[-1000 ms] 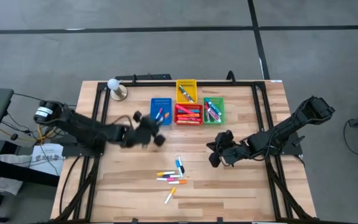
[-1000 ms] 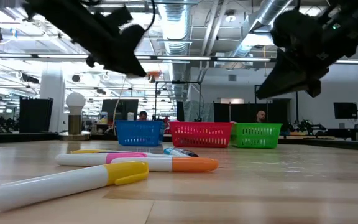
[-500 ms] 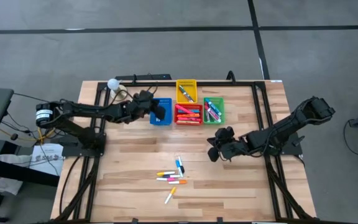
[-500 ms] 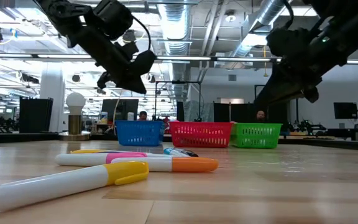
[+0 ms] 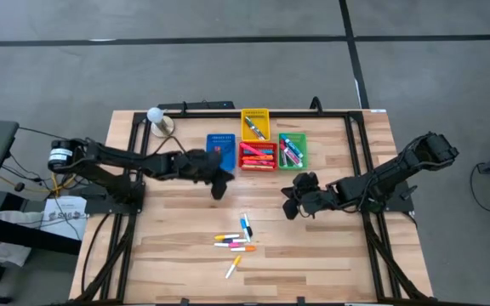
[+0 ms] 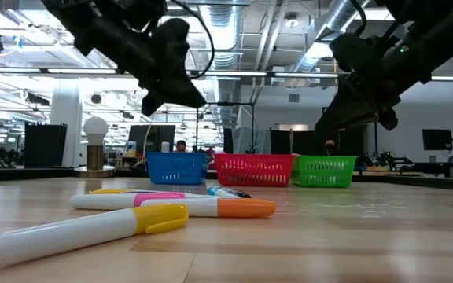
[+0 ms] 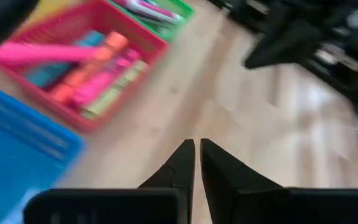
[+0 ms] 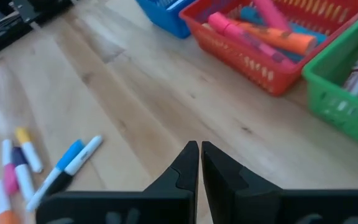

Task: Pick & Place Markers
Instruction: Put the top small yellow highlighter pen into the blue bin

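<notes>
— Where are the loose markers [image 5: 237,240]?
— Scattered on the desk [image 5: 177,255], near its front middle, well apart from the bins.

— And the bins?
— Blue [image 5: 221,144], red [image 5: 258,156] and green [image 5: 293,150] in a row, yellow [image 5: 255,122] behind the red.

— The arms?
— The left end effector [image 5: 219,184] hangs just in front of the blue bin. The right end effector [image 5: 291,203] hangs in front of the green bin.

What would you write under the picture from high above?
Both grippers hover over the table, loose markers lying below the bins.

Four bins [image 5: 261,143] — blue, red, yellow, green; about seven loose markers [image 5: 237,239]; two arms.
</notes>
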Controlling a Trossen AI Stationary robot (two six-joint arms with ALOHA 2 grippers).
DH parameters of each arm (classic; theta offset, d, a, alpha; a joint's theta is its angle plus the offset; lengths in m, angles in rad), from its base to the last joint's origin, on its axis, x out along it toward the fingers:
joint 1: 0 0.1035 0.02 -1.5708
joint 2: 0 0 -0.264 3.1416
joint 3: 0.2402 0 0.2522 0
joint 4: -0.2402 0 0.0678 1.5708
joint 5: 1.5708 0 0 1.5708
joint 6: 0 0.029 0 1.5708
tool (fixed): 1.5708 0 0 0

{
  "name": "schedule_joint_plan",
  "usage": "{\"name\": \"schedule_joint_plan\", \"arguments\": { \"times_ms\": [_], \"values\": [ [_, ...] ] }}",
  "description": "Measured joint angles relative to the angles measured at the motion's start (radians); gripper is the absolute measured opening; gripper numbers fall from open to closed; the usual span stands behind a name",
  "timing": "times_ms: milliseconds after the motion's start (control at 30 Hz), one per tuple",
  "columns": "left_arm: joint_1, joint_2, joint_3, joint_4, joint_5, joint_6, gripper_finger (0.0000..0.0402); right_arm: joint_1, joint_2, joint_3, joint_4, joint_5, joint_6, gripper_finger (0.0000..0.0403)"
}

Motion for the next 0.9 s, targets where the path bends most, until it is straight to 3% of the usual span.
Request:
{"name": "schedule_joint_plan", "arguments": {
  "times_ms": [200,400,700,900],
  "values": [
    [-0.179,0.000,0.000,0.021,-0.055,-0.073,0.0040,0.007,0.000,0.000,0.056,-0.094,0.000,0.0011],
    [-0.363,0.000,-0.006,0.037,-0.140,-0.079,0.0063,0.048,0.000,0.000,0.144,-0.097,-0.020,0.0011],
    [-0.583,0.000,-0.031,0.054,-0.310,-0.148,0.0092,0.040,0.000,0.001,0.254,-0.096,-0.304,0.0011],
    [-0.632,0.000,-0.057,0.055,-0.389,-0.023,0.0092,-0.008,0.000,0.001,0.295,-0.105,-0.175,0.0011]
  ]
}}
